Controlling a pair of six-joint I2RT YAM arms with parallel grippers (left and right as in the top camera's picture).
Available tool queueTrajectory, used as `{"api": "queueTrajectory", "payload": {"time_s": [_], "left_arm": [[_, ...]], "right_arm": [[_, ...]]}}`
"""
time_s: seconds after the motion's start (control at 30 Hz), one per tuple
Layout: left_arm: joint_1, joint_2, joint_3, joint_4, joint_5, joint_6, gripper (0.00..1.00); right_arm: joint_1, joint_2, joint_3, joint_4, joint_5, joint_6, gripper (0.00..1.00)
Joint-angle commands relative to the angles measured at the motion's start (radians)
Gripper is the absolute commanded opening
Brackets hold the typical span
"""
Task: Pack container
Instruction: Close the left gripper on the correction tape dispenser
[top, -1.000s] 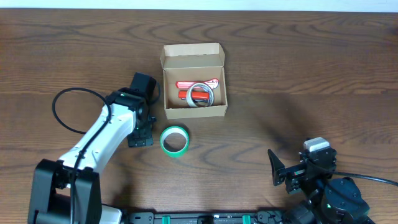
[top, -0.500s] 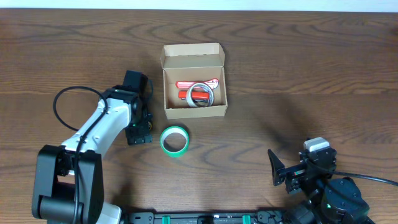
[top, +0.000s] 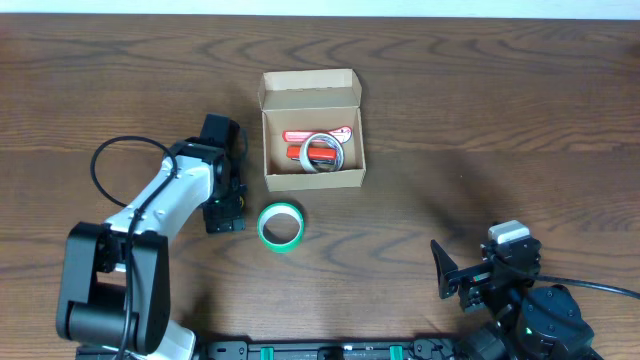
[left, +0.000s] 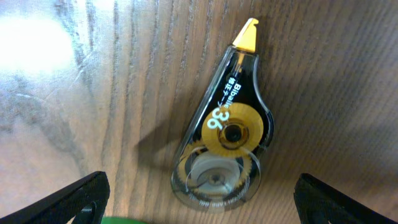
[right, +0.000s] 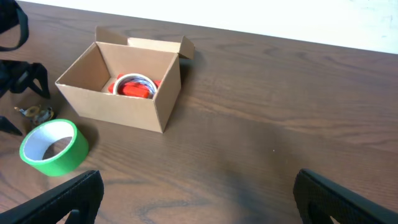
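A dark wooden worktop (top: 480, 100) carries everything. The left arm (top: 165, 205), white with black joints, reaches in from the near left corner; the left jaws stand wide apart, pointing straight down, with a black finger (left: 81, 196) at either lower corner of the wrist view. The right arm (top: 520, 290) sits folded at the near right edge, well apart from the objects; the right jaws are likewise spread wide, holding nothing and facing across the worktop. The container (top: 310, 98), a tan cardboard box, rests upright near the middle of the worktop, a little to the left, its lid flap open at the far side. Just in front of its near left corner lies a green tape roll (right: 56, 165), flat and apart from the box. Left of that roll, under the left jaws, a clear correction-tape dispenser (left: 224, 134) with yellow wheels lies flat. Inside the container lies a pale ring-shaped roll (top: 341, 158) over something red (top: 298, 135)
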Motion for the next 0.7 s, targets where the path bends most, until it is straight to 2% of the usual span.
{"api": "queueTrajectory", "payload": {"time_s": [0.0, 0.5, 0.53, 0.67], "left_arm": [[0.004, 0.028, -0.006, 0.016, -0.001, 0.027, 0.96], [0.004, 0.073, -0.006, 0.059, 0.018, 0.124, 1.00], [0.004, 0.073, -0.006, 0.059, 0.020, 0.128, 0.95], [0.004, 0.078, -0.006, 0.059, 0.030, 0.131, 0.89]], "right_arm": [[0.006, -0.006, -0.001, -0.002, 0.006, 0.011, 0.99], [0.006, -0.006, -0.001, -0.002, 0.006, 0.011, 0.99], [0.006, -0.006, -0.001, -0.001, 0.006, 0.011, 0.99], [0.006, -0.006, -0.001, -0.002, 0.006, 0.011, 0.99]]}}
